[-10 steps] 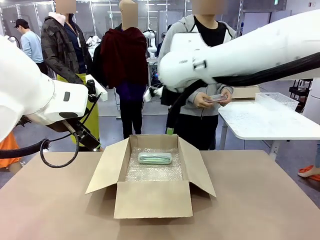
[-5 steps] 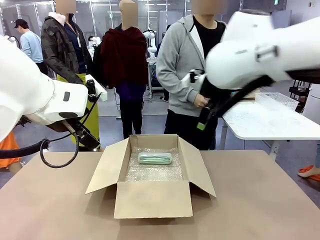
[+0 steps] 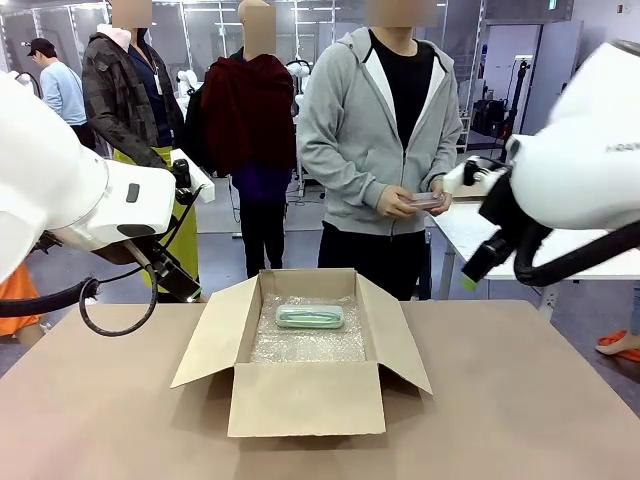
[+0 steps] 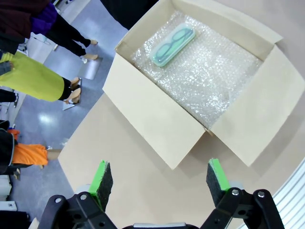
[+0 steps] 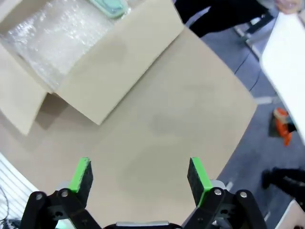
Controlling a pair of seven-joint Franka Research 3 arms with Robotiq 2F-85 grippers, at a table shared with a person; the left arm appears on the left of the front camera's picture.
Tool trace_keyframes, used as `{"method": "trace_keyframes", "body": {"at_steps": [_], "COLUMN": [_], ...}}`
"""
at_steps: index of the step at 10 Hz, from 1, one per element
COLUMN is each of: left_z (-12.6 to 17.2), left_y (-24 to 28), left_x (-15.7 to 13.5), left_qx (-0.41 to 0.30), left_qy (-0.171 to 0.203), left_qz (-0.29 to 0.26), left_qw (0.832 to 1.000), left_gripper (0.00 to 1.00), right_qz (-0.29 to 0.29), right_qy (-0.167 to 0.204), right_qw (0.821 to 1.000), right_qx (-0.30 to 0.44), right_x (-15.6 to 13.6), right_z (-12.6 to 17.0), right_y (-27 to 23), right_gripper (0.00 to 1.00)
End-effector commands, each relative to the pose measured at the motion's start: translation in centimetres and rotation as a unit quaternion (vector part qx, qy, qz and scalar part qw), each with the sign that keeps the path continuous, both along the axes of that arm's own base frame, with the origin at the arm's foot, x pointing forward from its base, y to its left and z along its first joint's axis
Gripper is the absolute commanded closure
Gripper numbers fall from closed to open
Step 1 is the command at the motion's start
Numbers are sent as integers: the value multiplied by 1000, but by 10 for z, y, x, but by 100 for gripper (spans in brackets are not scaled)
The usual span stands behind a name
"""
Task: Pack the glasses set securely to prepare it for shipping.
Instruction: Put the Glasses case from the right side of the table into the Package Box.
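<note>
The pale mint-green case [image 3: 310, 316] lies on bubble wrap [image 3: 305, 345] at the far end of an open cardboard box [image 3: 305, 398] in the middle of the table. The left wrist view looks down on this case [image 4: 172, 44], and it pokes into the right wrist view's top edge [image 5: 109, 5]. The person at the far side holds the clear pink-tinted case [image 3: 428, 200] in both hands at waist height. My left gripper [image 4: 158, 176] hangs open above the table beside the box. My right gripper [image 5: 139, 174] is open over bare table right of the box and shows in the front view [image 3: 470, 278].
The box flaps [image 5: 119, 57] stand spread outward on all sides. A white side table [image 3: 460, 225] stands behind on the right, next to the person. Several other people stand farther back on the left. Brown tabletop [image 3: 520, 400] lies free on both sides of the box.
My right arm has swung from in front of the person over to the right side, uncovering the person and the pink case. The left arm, the box and the mint case have not moved.
</note>
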State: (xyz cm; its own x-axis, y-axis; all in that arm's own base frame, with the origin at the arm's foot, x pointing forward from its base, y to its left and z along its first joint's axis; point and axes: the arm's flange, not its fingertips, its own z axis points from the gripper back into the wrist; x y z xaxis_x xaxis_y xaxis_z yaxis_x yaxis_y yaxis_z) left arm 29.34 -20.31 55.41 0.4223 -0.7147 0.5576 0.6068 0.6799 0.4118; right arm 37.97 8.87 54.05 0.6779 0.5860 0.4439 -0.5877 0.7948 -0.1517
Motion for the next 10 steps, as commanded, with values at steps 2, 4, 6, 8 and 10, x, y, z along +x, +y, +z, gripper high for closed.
{"method": "trace_keyframes", "body": {"at_steps": [2,4,6,8,10], "left_z": [1,1,1,1,1], "left_y": [1,1,1,1,1], "left_x": [0,0,0,0,0], "left_qx": [7,7,7,7,7], "left_qy": [-3,-3,-3,-3,-3], "left_qz": [-6,-6,-6,-6,-6], "left_qw": [1000,1000,1000,1000,1000], "left_gripper": [0,0,0,0,0], "right_qz": [-89,-88,-70,-70,-70], "right_qy": [-9,-25,4,4,4], "right_qw": [995,995,997,997,997], "right_qx": [44,42,38,38,38], "right_x": [-19,-26,-13,-13,-13], "right_z": [-11,-14,-9,-9,-9], "right_y": [-43,-46,-51,-51,-51], "right_gripper": [0,0,0,0,0]}}
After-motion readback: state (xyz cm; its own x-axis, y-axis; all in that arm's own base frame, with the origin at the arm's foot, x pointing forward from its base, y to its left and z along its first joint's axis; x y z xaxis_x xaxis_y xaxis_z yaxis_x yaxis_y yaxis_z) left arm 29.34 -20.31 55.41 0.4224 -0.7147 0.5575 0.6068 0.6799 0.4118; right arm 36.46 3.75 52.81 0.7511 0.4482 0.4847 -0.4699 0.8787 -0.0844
